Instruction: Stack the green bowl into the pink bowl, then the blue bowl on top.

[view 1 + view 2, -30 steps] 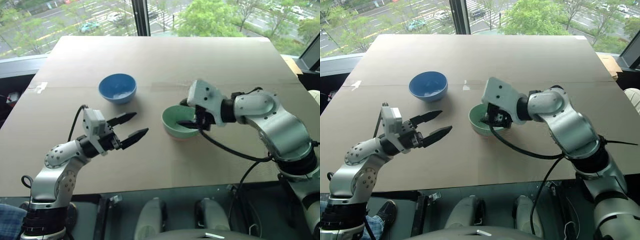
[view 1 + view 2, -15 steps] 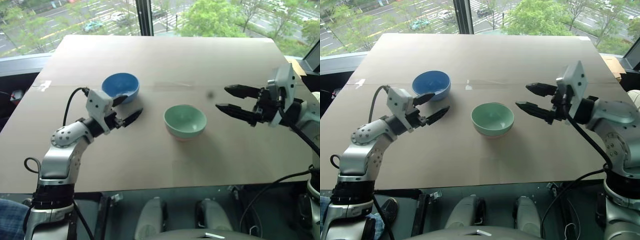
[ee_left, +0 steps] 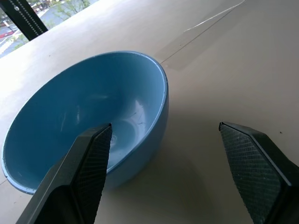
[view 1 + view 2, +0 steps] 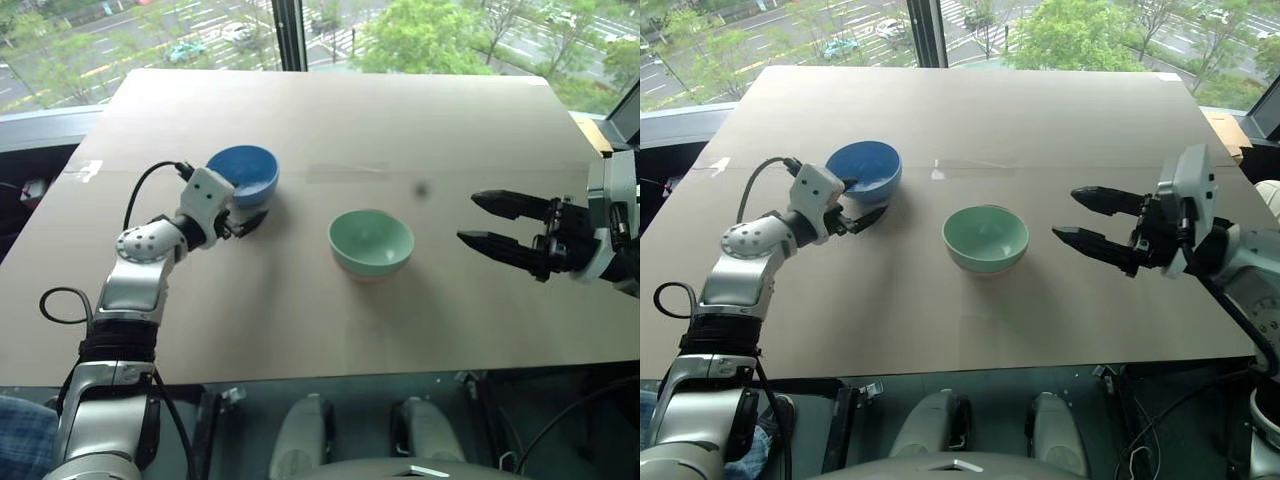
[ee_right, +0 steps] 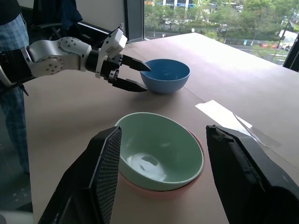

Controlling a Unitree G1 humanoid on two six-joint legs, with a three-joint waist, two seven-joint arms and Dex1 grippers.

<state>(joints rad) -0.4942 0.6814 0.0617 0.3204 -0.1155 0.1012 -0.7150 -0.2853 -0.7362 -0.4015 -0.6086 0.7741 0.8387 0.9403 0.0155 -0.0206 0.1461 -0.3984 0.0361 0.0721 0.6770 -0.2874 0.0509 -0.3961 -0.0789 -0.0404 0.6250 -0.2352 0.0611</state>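
A broad brown cardboard-covered table (image 4: pixel 330 120) stands before tall windows that look down on trees and a street with cars. A strip of clear tape (image 4: pixel 960 165) lies on the table beyond the bowls.

There are three bowls, two robot grippers and one person. Taking the green bowl (image 4: pixel 371 241) as the landmark, it sits near the middle of the table, upright and empty, nested inside the pink bowl (image 5: pixel 198 161). Only a thin salmon rim and a bit of the pink bowl's lower wall show around and under the green one. So two of the three bowls make one stack of two, and the third stands alone.

The blue bowl (image 4: pixel 243 174) stands upright to the left of the green bowl and a little farther from the robot, apart from it, with bare table between them. It is empty, and its inside looks darker than its outer wall.

The left gripper (image 4: pixel 247 214) is at the blue bowl's near side, to the left of the green bowl. Its two black fingers are spread wide; one finger (image 3: pixel 86 161) reaches over the rim into the blue bowl and the other lies outside the wall, so the wall stands between them without being pinched.

The right gripper (image 4: pixel 500 225) hangs to the right of the green bowl, well apart from it, pointing toward it, fingers parted and holding nothing.

In the right wrist view a person in blue checked trousers (image 5: pixel 16 39) stands past the table's edge, beyond the left arm.
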